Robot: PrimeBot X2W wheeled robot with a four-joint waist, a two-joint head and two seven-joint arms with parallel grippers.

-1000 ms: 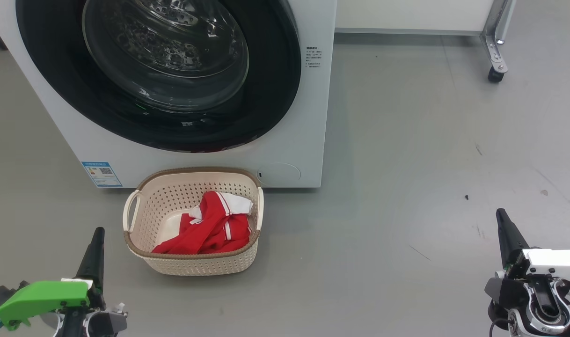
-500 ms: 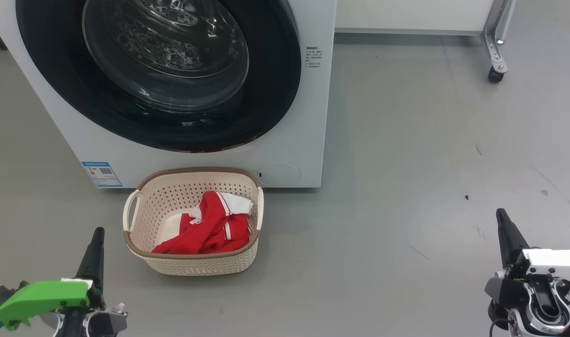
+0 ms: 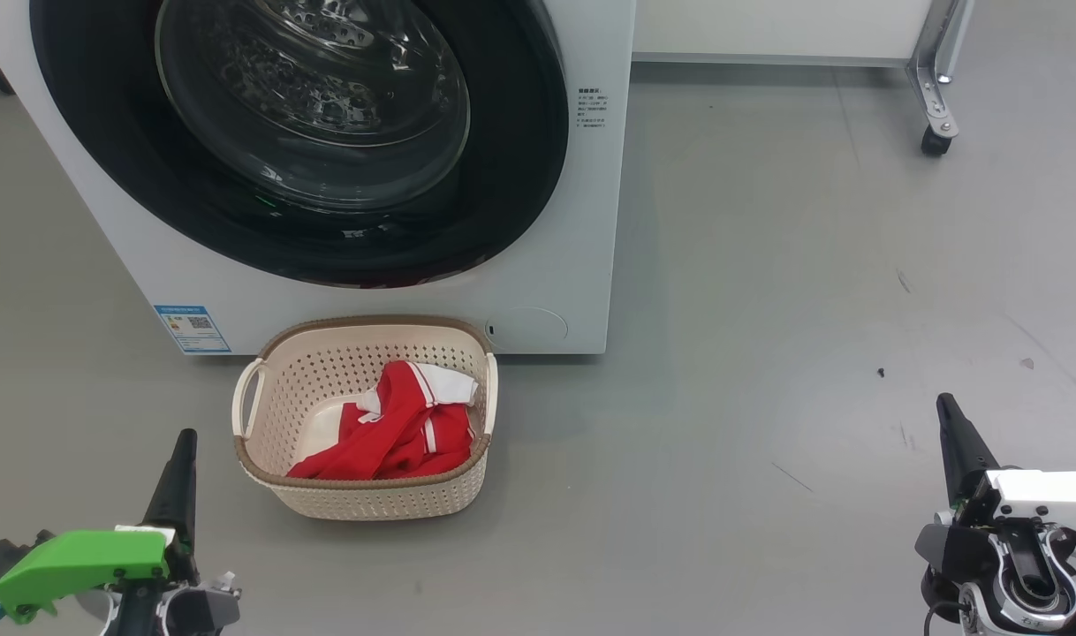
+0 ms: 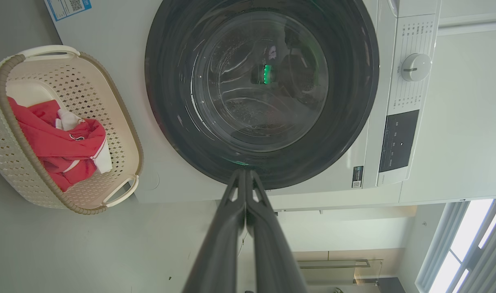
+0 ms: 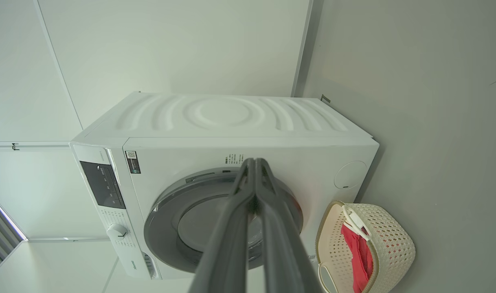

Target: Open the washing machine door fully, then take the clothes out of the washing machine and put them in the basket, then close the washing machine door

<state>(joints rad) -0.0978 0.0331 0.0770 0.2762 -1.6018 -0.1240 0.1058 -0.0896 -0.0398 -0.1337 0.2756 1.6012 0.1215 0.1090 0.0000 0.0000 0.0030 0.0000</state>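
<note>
The clothes point(image 3: 403, 431) lie bunched in the basket point(image 3: 361, 500), piled toward its right end with the white collar uppermost and the bare basket bottom showing on the left. Red jersey fabric like this is probably light, limp and a little slick. It would sag from any one pinch, so the raised fold at the collar or the thick crumpled middle looks like the surest place to take it. Nothing hangs over the brown rim.

The basket stands on the floor point(image 3: 768, 371), with its far rim close against the base of the washing machine point(image 3: 582, 291), just left of the round cover. Above it, the washing machine door point(image 3: 525, 177) appears to sit shut against the front. Its black rim is stiff and glossy, likely slippery to dark fingers, and the glass bowl is the fragile part.

Both grippers are well clear of all this and hold nothing. The left gripper point(image 3: 183, 444) is held high above the floor, just left of the basket's near corner, with the clothes ahead and to its right. The left wrist view shows its fingers point(image 4: 227, 228) pressed together. The right gripper point(image 3: 946, 408) is far across the floor to the right, well apart from the basket, and its jaws are also closed tight. Judged from this, every step of the task looks done.
</note>
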